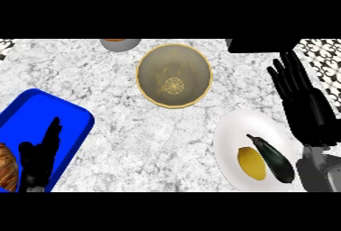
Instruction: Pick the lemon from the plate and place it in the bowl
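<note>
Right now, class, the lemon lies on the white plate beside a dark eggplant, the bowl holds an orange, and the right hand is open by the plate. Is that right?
One thing is wrong: the bowl holds nothing. The head view shows only its patterned inside. The rest stands: the lemon lies on the white plate beside the eggplant, and the right hand is open by the plate.

Eggplant (273, 159) lies at the lemon's (251, 163) right side; left hand (39, 155) covers part of the blue tray (40, 108); croissant (6, 168) is cut off left; grey cup (120, 43) is cut off at top.
</note>
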### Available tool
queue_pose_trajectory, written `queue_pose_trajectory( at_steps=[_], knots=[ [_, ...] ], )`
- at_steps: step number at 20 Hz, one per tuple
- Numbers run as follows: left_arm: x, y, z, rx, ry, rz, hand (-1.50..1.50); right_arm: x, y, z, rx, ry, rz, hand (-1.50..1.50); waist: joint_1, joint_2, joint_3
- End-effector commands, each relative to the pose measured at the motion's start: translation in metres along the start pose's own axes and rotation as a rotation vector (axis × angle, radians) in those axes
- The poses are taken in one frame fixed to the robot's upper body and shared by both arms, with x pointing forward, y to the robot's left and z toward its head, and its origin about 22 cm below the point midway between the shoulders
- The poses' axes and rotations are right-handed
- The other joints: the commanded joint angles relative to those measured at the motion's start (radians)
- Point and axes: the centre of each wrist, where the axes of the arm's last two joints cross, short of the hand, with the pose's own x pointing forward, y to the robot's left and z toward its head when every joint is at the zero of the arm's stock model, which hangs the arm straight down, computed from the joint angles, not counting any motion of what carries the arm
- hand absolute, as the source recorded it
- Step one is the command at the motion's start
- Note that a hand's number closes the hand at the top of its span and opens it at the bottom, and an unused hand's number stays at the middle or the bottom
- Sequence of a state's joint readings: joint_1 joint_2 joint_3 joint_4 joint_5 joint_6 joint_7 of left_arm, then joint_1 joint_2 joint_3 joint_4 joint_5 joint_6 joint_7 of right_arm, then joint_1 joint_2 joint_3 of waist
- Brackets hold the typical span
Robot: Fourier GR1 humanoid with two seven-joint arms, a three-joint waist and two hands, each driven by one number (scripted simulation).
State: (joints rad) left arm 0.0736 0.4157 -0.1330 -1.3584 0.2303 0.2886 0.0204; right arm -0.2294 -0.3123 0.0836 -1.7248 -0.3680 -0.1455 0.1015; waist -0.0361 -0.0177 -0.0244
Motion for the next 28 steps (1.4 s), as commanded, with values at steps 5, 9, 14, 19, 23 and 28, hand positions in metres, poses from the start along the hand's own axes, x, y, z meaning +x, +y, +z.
queue_pose_trajectory(
  at_steps=[5, 9, 14, 19, 23, 28],
  knots=[
    [0.09, -0.001, -0.027, -0.022, -0.404, 0.06, 0.0, 0.028, 0.101, 0.036, 0.849, -0.227, -0.083, -1.5, 0.071, -0.014, 0.024],
    [0.106, 0.018, -0.03, 0.024, -0.453, 0.132, 0.0, 0.048, 0.071, 0.058, 0.66, -0.553, 0.224, -1.5, -0.034, -0.021, 0.028],
    [0.112, 0.03, -0.036, 0.044, -0.468, 0.138, 0.0, 0.028, 0.064, 0.107, 0.771, -0.694, 0.298, -1.5, -0.045, -0.001, 0.029],
    [0.112, 0.036, -0.034, 0.04, -0.474, 0.144, 0.0, 0.034, 0.024, 0.137, 0.767, -0.761, 0.59, -1.5, -0.044, 0.0, 0.028],
    [0.116, 0.045, -0.035, 0.045, -0.473, 0.155, 0.0, 0.05, -0.005, 0.158, 0.7, -0.714, 0.812, -1.5, -0.05, 0.001, 0.026],
    [0.108, 0.038, -0.031, 0.034, -0.48, 0.15, 0.0, 0.079, -0.028, 0.168, 0.742, -0.565, 1.101, -1.5, -0.036, 0.002, 0.022]
  ],
)
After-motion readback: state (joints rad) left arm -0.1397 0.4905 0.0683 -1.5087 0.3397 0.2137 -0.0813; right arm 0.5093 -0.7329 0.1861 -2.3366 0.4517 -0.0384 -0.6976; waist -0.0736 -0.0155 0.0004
